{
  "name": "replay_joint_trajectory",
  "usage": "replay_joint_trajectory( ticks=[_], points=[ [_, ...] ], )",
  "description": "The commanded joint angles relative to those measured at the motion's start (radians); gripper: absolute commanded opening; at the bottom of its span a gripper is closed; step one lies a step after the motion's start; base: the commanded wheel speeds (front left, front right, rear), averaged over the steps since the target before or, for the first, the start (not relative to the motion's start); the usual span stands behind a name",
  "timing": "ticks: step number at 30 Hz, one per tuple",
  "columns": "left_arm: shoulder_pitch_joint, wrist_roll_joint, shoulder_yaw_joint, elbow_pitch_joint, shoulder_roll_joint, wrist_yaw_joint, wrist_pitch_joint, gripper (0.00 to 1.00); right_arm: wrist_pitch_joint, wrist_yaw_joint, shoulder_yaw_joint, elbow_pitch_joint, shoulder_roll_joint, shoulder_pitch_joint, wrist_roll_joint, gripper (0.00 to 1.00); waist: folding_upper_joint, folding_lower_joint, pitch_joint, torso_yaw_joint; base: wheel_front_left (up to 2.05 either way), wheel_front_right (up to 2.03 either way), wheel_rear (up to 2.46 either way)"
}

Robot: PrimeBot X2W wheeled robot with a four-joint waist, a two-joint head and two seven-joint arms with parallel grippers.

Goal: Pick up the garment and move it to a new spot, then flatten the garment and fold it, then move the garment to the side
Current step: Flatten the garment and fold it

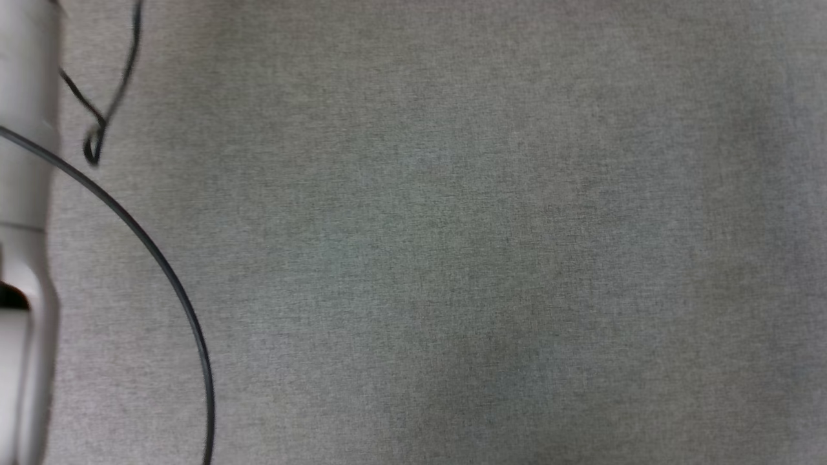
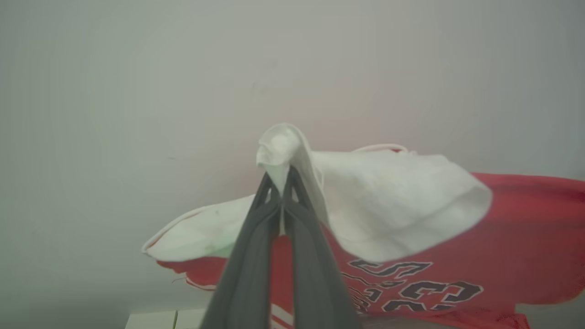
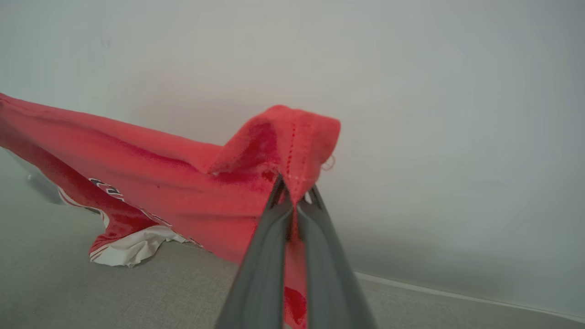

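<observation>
Left gripper (image 2: pixel 279 182): closed on the white sleeve of the bright red soft-fabric T-shirt (image 2: pixel 512 228).
Right gripper (image 3: pixel 295 194): closed on the T-shirt's red stitched edge.
Grey woven surface (image 3: pixel 91 297): under the T-shirt.

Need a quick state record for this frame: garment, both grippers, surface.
garment: red T-shirt with dark lettering, held up, not folded
left gripper: shut on the white sleeve
right gripper: shut on a red edge of the garment
surface: grey fabric
cable: black, curving over the surface's left part
forearm: pale, at the head view's left edge
</observation>
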Motion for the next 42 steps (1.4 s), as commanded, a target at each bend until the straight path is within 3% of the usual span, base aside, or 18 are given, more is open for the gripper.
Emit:
replay_joint_trajectory(
  ticks=[1, 10, 15, 18, 23, 31, 38, 42],
  points=[
    [0.023, -0.013, 0.001, 0.009, -0.007, -0.009, -0.007, 0.0, 0.0, -0.001, 0.014, 0.002, -0.004, 0.019, 0.014, 0.0, 0.0, -0.0003, -0.006, 0.007, 0.0, 0.0, 0.0],
    [0.365, -0.073, -0.011, 0.076, -0.001, -0.049, -0.074, 0.0, -0.02, -0.001, 0.18, -0.032, -0.036, 0.33, 0.116, 0.0, 0.0, -0.0003, -0.164, 0.004, 0.0, 0.0, 0.0],
    [0.628, -0.105, 0.003, 0.026, 0.012, -0.051, -0.102, 0.0, -0.032, -0.001, 0.249, -0.105, -0.07, 0.538, 0.191, 0.0, 0.0, -0.0003, -0.275, -0.006, 0.0, 0.0, 0.0],
    [0.803, -0.121, 0.021, -0.04, 0.011, -0.028, -0.109, 0.0, -0.047, -0.001, 0.275, -0.149, -0.097, 0.662, 0.218, 0.0, 0.0, -0.0003, -0.341, -0.009, 0.0, 0.0, 0.0],
    [1.077, -0.137, 0.055, -0.222, 0.025, 0.046, -0.112, 0.0, -0.064, -0.001, 0.269, -0.242, -0.151, 0.86, 0.26, 0.0, 0.0, -0.0003, -0.428, -0.004, 0.0, 0.0, 0.0],
    [1.48, -0.169, 0.074, -0.653, 0.083, 0.222, -0.01, 0.0, -0.036, -0.002, 0.174, -0.395, -0.21, 1.154, 0.239, 0.0, 0.0, -0.0003, -0.527, 0.004, 0.0, 0.0, 0.0],
    [1.74, -0.186, 0.09, -0.995, 0.137, 0.392, 0.107, 0.0, 0.058, -0.002, -0.003, -0.565, -0.207, 1.423, 0.169, 0.0, 0.0, -0.0003, -0.574, 0.012, 0.0, 0.0, 0.0],
    [1.793, -0.183, 0.09, -1.115, 0.16, 0.428, 0.144, 0.0, 0.146, -0.002, -0.125, -0.689, -0.174, 1.533, 0.103, 0.0, 0.0, -0.0003, -0.573, 0.016, 0.0, 0.0, 0.0]
  ],
)
